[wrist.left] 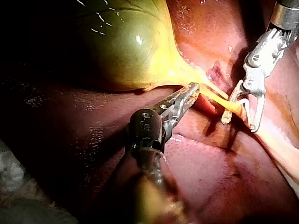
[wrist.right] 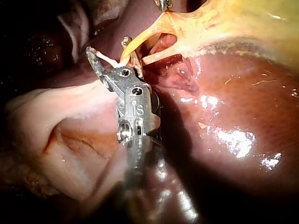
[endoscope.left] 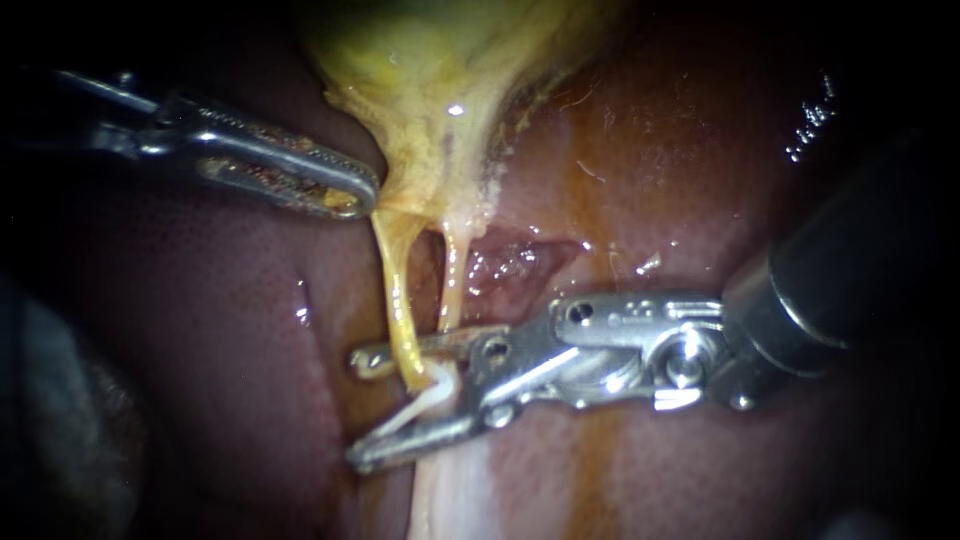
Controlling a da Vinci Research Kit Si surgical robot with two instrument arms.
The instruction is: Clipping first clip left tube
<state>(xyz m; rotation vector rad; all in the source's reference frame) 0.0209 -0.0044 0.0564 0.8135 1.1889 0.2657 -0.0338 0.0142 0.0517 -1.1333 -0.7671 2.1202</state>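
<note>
The yellow left tube (endoscope.left: pixel 396 300) runs down from the gallbladder (endoscope.left: pixel 440 80) and passes between the open jaws of my right instrument (endoscope.left: pixel 358 410). One jaw lies behind the tube and the other below it. Something whitish (endoscope.left: pixel 432 395) sits deep between the jaws, clip or tissue I cannot tell. The paler right tube (endoscope.left: pixel 452 285) hangs just beside, outside the jaws. My left instrument (endoscope.left: pixel 345 195) is shut on the edge of the gallbladder's neck. In the left wrist view its jaws (wrist.left: pixel 190 89) hold the neck under the green gallbladder (wrist.left: pixel 126 46). In the right wrist view the open jaws (wrist.right: pixel 107 46) straddle the tube (wrist.right: pixel 140 38).
Dark red liver (endoscope.left: pixel 220 320) lies all around, with a raw wet patch (endoscope.left: pixel 510 262) right of the tubes. Pale whitish tissue (endoscope.left: pixel 450 490) runs below the right instrument's jaws. Its thick dark shaft (endoscope.left: pixel 850 270) fills the right side.
</note>
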